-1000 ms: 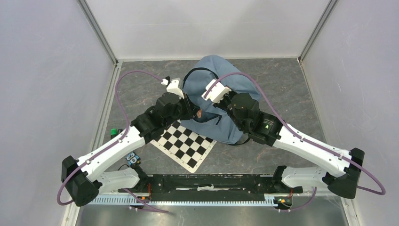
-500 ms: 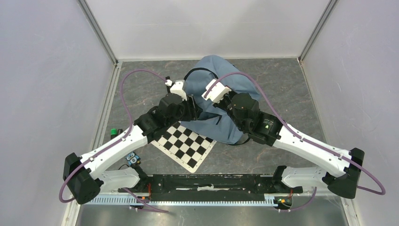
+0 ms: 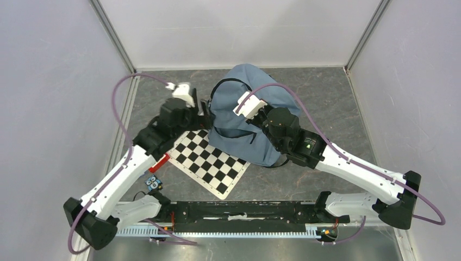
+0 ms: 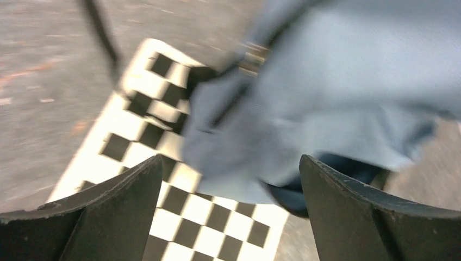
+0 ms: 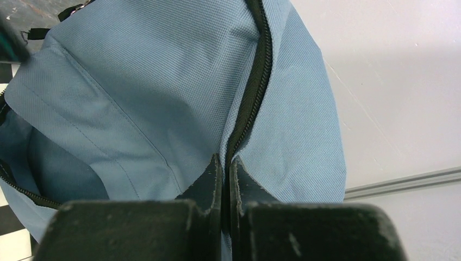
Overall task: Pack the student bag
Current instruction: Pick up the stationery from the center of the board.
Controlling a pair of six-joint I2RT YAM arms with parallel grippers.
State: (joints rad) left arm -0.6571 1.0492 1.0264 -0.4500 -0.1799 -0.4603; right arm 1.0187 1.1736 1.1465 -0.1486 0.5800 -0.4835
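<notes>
Grey mottled table point(image 3: 326, 98), white walls all round. Bag point(image 3: 247, 79) lay at far centre, its near edge overlapping the checkerboard point(image 3: 209, 163). Right gripper point(image 5: 225, 163) was clenched on the fabric beside the zip point(image 5: 255, 81) — likely propping the mouth up for loading. Left gripper point(image 4: 229, 163) was spread wide, holding nothing, just beside the bag's left edge — free to fetch an item, I'd guess. Contents hidden.
</notes>
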